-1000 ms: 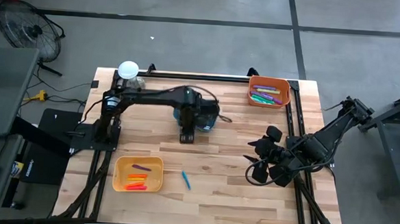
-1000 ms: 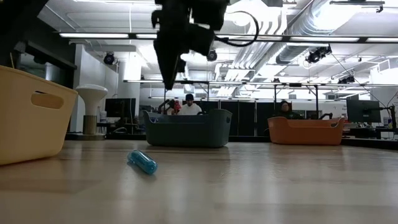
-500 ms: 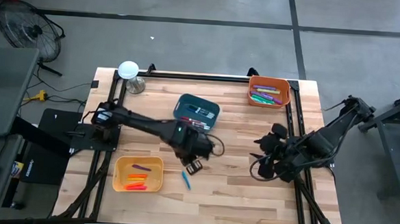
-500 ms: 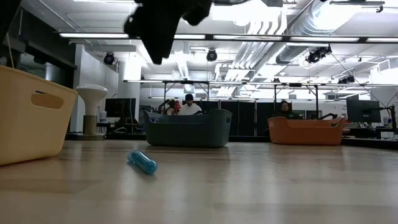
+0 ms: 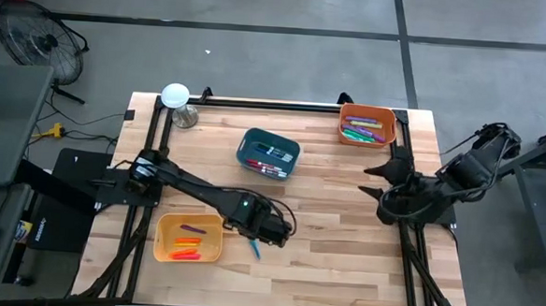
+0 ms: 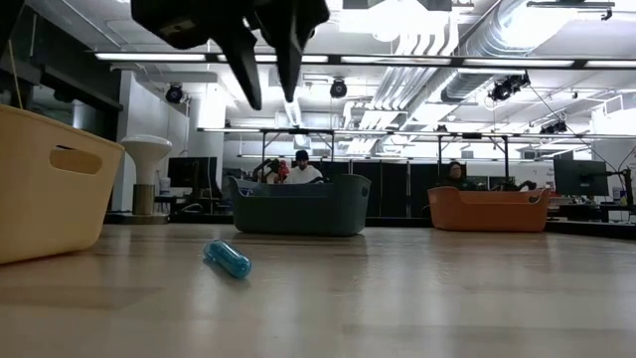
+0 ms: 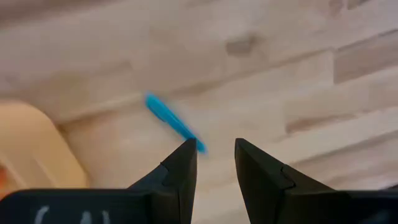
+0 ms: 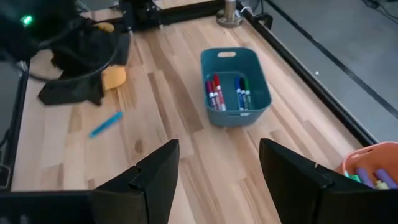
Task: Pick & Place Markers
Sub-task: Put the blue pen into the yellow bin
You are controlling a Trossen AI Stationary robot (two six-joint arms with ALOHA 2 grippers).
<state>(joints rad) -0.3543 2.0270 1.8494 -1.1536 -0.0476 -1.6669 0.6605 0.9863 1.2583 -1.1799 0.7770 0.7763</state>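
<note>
Reaching over the wooden table (image 5: pixel 342 269), the left gripper (image 7: pixel 214 149) hung part-open and empty above the last loose blue marker (image 7: pixel 172 120), just beside the yellow bin (image 5: pixel 162 230). Next, I reckoned, it must drop astride it. The right gripper (image 8: pixel 217 162) waited, half open.

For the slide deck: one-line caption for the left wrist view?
Left gripper open above the blue marker on the table, beside the yellow bin.

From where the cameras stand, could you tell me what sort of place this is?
Probably a robotics lab or workshop: exposed ceiling ducts, rows of desk monitors behind, and a wooden table fitted with robot arms.
</note>
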